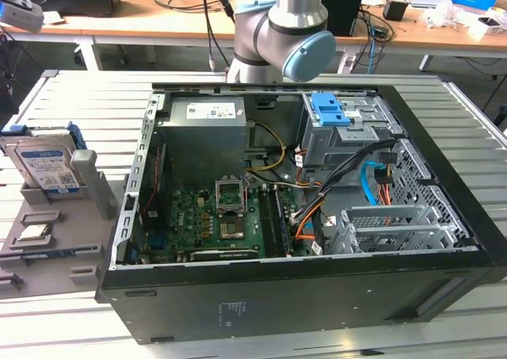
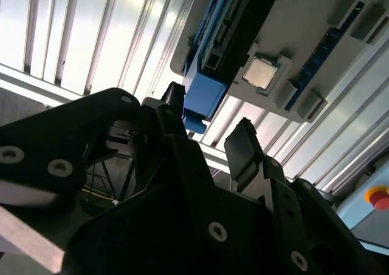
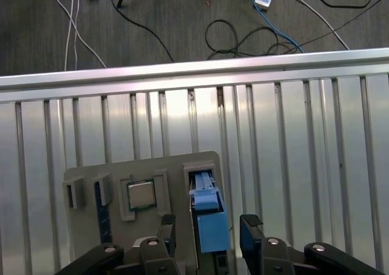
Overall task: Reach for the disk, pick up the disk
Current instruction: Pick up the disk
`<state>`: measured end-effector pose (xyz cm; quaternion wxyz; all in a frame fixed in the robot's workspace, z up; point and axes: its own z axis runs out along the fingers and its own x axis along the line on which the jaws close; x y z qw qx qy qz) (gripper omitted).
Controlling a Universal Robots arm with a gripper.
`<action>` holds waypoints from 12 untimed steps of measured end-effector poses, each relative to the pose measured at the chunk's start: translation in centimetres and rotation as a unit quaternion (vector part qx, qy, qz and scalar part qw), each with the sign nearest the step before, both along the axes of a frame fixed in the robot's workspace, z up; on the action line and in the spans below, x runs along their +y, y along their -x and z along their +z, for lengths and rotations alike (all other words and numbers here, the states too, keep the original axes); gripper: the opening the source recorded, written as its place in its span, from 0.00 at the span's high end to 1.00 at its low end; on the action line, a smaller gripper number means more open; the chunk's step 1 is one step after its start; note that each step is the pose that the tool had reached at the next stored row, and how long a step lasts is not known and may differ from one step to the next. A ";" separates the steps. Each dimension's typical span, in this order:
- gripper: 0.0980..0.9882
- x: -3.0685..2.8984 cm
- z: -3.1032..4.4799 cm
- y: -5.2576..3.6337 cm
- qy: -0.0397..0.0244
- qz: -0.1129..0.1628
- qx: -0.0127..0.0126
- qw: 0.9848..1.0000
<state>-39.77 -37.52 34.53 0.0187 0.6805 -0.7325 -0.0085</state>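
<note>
disk [image 1: 46, 167] stands on edge in a slot of the grey moulded holder [image 1: 93, 236], at about nine o'clock from the open black computer case [image 1: 317, 303] in the exterior view. it is a flat silver-grey rectangle with a white-and-blue label and bright blue plastic rails. a small square processor chip [image 1: 33, 233] lies flat in a recess of the holder, at six o'clock from the disk. holder and case rest on a ribbed aluminium table [image 1: 475, 113]. in the first wrist view the gripper [image 3: 208, 220] hangs over the disk's upper edge. its two black fingers [image 3: 250, 223] are spread apart, one on each side of the blue rail, with a gap on either side; nothing is grasped. the second wrist view shows the same straddle, with blocky matte fingers near the blue rail end.
</note>
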 end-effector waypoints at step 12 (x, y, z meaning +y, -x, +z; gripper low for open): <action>0.50 0.00 -0.74 0.00 0.000 0.000 0.000 1.000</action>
